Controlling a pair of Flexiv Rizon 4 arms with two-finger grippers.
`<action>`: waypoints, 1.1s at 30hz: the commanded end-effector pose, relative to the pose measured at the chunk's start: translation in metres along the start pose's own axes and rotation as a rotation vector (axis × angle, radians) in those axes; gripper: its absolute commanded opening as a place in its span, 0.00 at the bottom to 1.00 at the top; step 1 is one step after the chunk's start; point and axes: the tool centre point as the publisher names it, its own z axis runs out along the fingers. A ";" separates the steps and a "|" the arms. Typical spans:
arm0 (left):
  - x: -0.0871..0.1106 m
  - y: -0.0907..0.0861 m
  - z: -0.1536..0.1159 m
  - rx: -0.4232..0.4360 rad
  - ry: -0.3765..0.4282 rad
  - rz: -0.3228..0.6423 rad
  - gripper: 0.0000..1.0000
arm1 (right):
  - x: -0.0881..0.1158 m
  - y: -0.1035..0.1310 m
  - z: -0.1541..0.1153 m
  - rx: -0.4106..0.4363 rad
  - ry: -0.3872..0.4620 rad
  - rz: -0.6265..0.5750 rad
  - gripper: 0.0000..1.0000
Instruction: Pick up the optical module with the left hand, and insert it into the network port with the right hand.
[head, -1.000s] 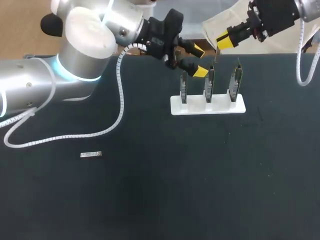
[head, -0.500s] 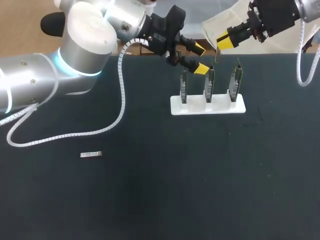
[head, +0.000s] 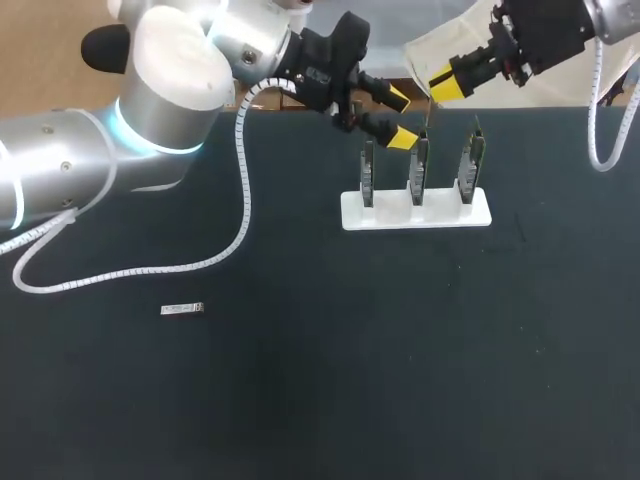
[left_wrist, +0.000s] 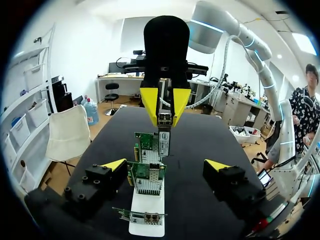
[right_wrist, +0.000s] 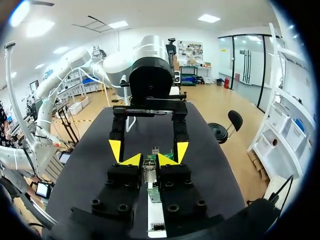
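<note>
Right gripper holds the optical module over the card stand; left gripper stands open beside it.

The right gripper (left_wrist: 164, 113) has its yellow tips pinched from both sides on the upper end of the optical module (left_wrist: 164, 136). The module hangs upright just above the row of network cards (head: 420, 168), close to the middle one; whether it touches a card cannot be told. The cards stand in a white stand (head: 415, 213) near the far edge of the table (head: 300, 380), right of its middle. The left gripper (head: 400, 118) hovers by the stand's left end with its fingers spread wide and nothing between them. A small grey piece (head: 182, 309) lies flat toward the table's left edge, well apart from the stand.
</note>
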 end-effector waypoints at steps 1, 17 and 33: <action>-0.001 0.001 0.001 0.002 0.004 -0.002 1.00 | 0.000 -0.009 0.003 -0.024 0.004 -0.009 0.00; -0.001 0.001 0.001 0.002 0.004 -0.002 1.00 | 0.011 -0.007 0.008 -0.056 0.034 -0.035 0.00; -0.001 0.001 0.001 0.002 0.004 -0.002 1.00 | 0.013 -0.003 0.014 -0.053 0.030 -0.021 0.00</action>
